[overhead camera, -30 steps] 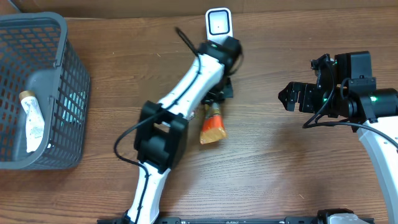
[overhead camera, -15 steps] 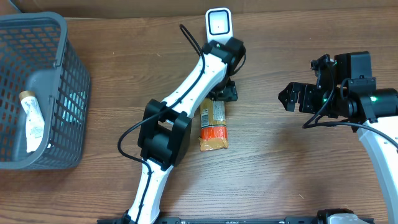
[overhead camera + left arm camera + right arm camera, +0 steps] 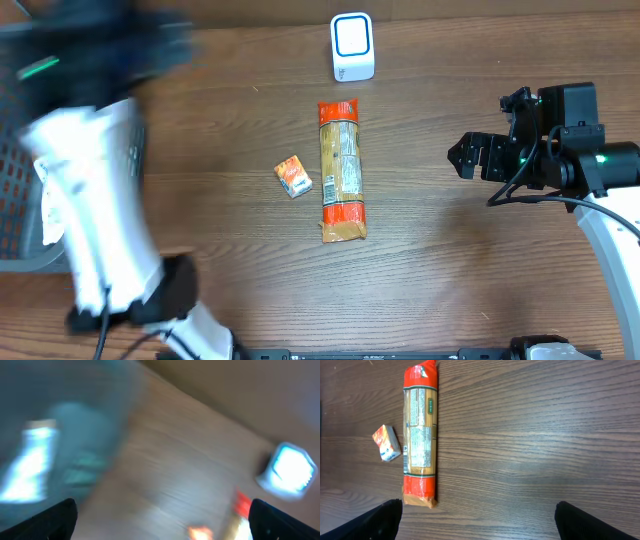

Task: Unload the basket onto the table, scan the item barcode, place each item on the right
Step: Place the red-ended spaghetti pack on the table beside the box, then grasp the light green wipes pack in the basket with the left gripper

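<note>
A long orange and yellow packet (image 3: 341,170) lies flat in the middle of the table, its printed label facing up. The white scanner (image 3: 352,46) stands just beyond its far end. A small orange box (image 3: 294,177) lies left of the packet. My left gripper (image 3: 162,525) is open and empty, and its view is a blur of basket, table and scanner (image 3: 289,467). In the overhead view the left arm (image 3: 90,190) is a smear over the left side. My right gripper (image 3: 479,520) hangs open and empty over bare wood, right of the packet (image 3: 421,435).
A grey mesh basket (image 3: 20,265) stands at the left edge, mostly hidden behind the blurred left arm. A white tube (image 3: 50,215) lies inside it. The right arm (image 3: 600,170) hovers at the table's right side.
The left gripper opened and let go of the packet, which now lies flat. The left arm swung fast from the scanner to the left, uncovering the small orange box. The right arm stayed still.
</note>
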`<state>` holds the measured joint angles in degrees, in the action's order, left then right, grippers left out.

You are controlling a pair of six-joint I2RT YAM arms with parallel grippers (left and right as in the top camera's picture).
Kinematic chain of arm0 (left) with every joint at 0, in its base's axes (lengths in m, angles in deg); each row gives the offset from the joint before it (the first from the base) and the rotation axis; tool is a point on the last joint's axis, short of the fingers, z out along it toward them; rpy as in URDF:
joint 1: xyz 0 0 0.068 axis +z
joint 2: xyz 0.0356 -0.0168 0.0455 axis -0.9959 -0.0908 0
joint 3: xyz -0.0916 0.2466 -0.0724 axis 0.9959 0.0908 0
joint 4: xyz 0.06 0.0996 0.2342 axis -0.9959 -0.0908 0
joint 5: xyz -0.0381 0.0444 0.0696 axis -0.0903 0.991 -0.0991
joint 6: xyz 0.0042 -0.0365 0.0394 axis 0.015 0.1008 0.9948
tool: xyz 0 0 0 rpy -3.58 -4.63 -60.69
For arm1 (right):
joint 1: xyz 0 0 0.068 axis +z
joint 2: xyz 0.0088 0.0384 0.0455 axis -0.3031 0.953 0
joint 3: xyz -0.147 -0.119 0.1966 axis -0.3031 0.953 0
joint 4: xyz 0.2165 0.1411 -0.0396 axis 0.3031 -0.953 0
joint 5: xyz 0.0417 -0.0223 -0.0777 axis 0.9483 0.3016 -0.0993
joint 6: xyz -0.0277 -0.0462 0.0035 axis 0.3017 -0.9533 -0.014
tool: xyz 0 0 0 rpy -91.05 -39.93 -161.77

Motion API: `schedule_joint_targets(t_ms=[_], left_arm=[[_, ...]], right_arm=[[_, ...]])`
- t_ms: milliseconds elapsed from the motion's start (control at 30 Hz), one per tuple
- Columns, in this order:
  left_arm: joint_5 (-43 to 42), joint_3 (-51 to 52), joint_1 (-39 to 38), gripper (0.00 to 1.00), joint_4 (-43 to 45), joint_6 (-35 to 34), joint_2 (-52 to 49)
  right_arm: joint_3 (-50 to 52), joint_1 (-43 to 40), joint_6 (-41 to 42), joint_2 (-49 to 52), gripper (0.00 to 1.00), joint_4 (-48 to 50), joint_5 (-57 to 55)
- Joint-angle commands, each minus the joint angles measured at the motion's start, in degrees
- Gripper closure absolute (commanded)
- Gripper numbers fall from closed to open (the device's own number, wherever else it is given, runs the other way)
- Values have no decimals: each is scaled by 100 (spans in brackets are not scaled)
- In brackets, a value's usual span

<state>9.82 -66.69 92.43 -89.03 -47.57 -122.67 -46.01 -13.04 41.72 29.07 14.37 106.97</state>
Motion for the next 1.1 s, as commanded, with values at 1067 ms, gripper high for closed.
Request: schedule_joint_targets(t_ms=[1067], left_arm=[[-2614,5901,3547,15,4492,3814,-1150]], right_arm=[[-125,26,-2,-24,0,90,-11]])
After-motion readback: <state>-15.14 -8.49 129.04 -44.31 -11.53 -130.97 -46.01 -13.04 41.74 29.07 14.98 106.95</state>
